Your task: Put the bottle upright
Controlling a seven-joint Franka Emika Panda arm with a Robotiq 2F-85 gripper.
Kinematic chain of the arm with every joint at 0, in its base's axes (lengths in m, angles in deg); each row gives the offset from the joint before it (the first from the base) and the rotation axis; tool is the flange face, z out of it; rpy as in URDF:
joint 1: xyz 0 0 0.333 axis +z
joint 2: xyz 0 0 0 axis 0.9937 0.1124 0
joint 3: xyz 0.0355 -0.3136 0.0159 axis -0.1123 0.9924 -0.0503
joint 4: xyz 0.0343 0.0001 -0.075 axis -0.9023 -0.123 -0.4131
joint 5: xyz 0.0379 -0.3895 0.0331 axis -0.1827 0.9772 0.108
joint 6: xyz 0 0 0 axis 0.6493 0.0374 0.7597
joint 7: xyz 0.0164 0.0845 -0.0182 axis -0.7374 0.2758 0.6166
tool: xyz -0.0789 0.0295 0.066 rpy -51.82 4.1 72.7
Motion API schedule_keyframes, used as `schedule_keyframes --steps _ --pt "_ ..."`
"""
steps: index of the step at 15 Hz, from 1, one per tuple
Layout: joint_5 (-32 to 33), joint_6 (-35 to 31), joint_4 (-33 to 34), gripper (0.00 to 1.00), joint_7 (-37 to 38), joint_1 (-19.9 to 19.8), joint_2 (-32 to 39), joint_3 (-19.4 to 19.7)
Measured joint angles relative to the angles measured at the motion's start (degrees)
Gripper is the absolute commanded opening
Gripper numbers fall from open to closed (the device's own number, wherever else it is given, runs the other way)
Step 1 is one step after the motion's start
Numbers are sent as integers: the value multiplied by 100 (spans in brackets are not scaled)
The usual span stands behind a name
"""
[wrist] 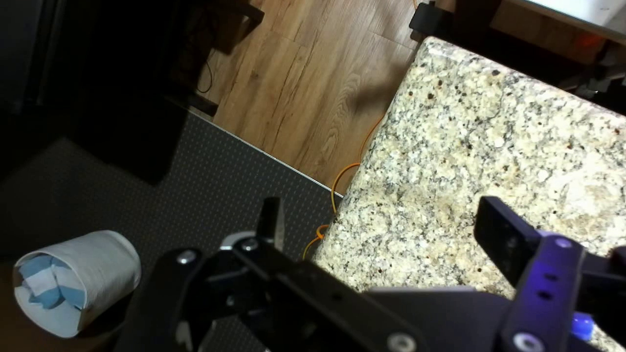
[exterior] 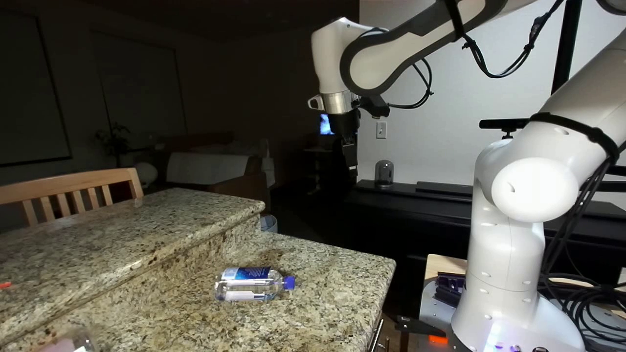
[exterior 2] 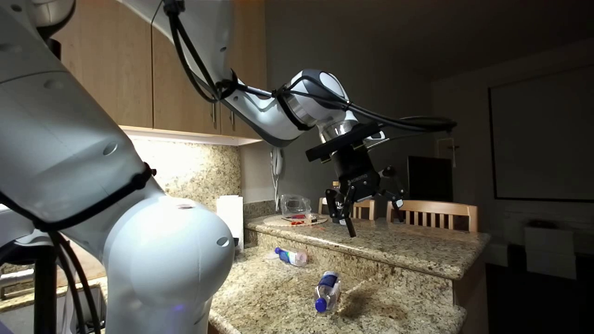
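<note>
The claw hangs above the speckled granite bench, spread wide, gripping nothing. On it, near the raised ledge, the clear plastic bottle lies flat, long axis roughly crosswise to the ledge, blue cap pointing away. An exterior view alone shows the ledge's round mat; the wrist view, plank flooring.

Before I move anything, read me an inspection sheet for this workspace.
Surface: speckled counter with a raised ledge.
Job's things: bottle and second bottle, both blue-capped and lying on their sides; which is meant is unclear.
Clutter: round mat, red items and clear container, all on the ledge.
Gripper: open, holding nothing, touching neither bottle.
Cables: black cables coiled beside the robot base; orange cord past the counter's edge.
Surroundings: wooden chairs beyond the ledge; bin beyond the counter.
</note>
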Motion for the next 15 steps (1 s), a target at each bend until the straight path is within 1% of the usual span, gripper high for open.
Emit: schedule_keyframes --steps 10,12,15 --pt "-83 -51 -18 100 0 37 21 45" --pt "-295 -285 -112 100 -14 136 80 153" --pt "-587 -838 -346 100 -18 301 202 241"
